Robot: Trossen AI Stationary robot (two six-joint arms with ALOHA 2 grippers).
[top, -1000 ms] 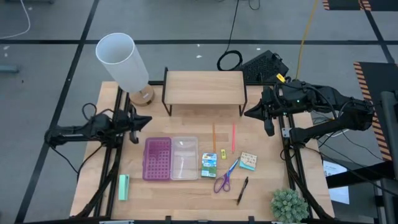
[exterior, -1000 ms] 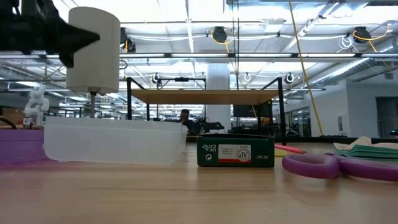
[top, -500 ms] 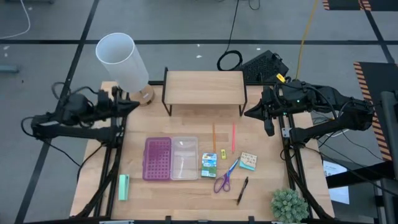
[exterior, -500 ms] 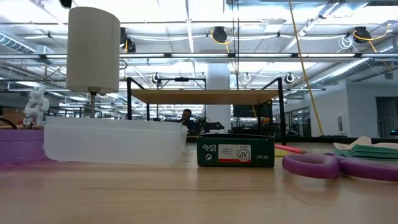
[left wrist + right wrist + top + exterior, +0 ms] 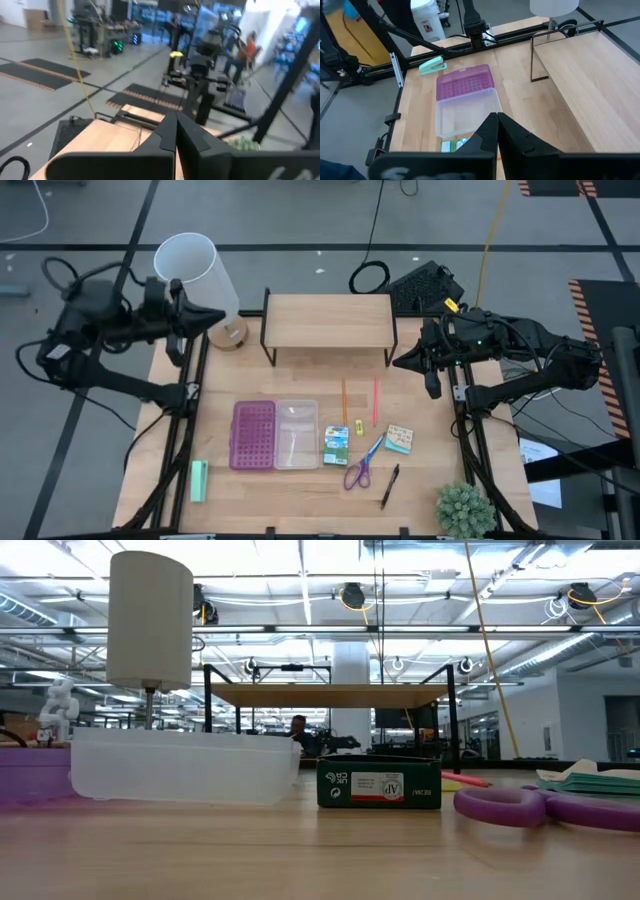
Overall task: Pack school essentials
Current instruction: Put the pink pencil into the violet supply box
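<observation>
The school essentials lie loose on the table's middle right: an orange pencil [image 5: 344, 402], a pink pencil [image 5: 375, 400], a tiny yellow piece [image 5: 359, 427], a green-blue packet [image 5: 336, 444], purple-blue scissors [image 5: 362, 465], a black pen [image 5: 389, 486] and a teal-beige pad [image 5: 398, 439]. Left of them an open case [image 5: 274, 434] lies flat, one half purple and studded, the other clear. My left gripper [image 5: 218, 316] hangs shut at the far left beside the lamp, touching nothing. My right gripper [image 5: 398, 363] hovers shut at the shelf's right end, above the table.
A white lamp [image 5: 200, 280] stands at the far left corner, and a wooden shelf on black legs [image 5: 328, 322] at the far middle. A mint-green block [image 5: 198, 480] lies near the left front, and a small plant [image 5: 464, 510] stands at the right front corner.
My left gripper has risen and drawn back toward the table's far left corner, leaving the low view, and now sits beside the lamp.
</observation>
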